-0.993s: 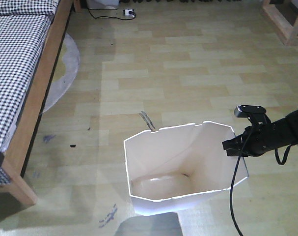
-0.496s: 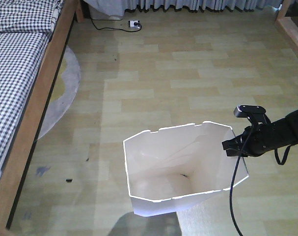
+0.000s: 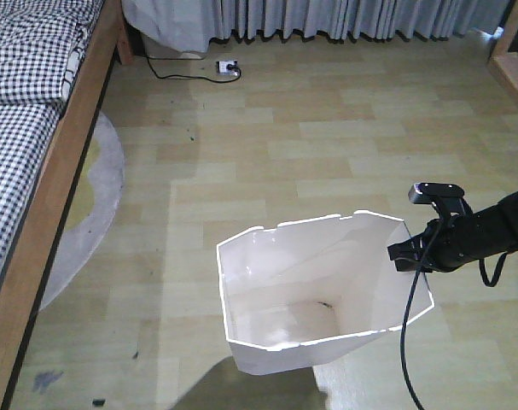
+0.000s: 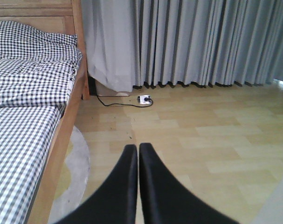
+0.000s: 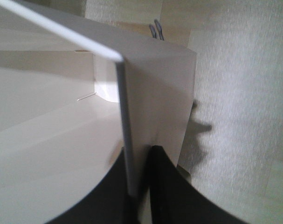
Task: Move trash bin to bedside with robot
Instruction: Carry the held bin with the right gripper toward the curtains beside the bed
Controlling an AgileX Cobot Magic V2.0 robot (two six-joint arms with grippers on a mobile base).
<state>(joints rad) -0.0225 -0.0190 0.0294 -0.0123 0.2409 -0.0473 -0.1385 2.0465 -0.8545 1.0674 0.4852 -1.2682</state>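
Note:
The white trash bin hangs open-topped above the wood floor in the front view, low and centre. My right gripper on its black arm is shut on the bin's right rim. The right wrist view shows the rim wall pinched between the right gripper fingers, one inside and one outside. The bed with checked bedding and a wooden side rail runs along the left, well apart from the bin. My left gripper is shut on nothing, above the floor beside the bed.
A round grey rug lies half under the bed. A power strip with a black cable sits by the grey curtains at the far wall. Wooden furniture shows at the top right.
The whole scene has slid down: the near bed post left the frame, the curtains came into sight. The bin and the right gripper hold the same place in the view.

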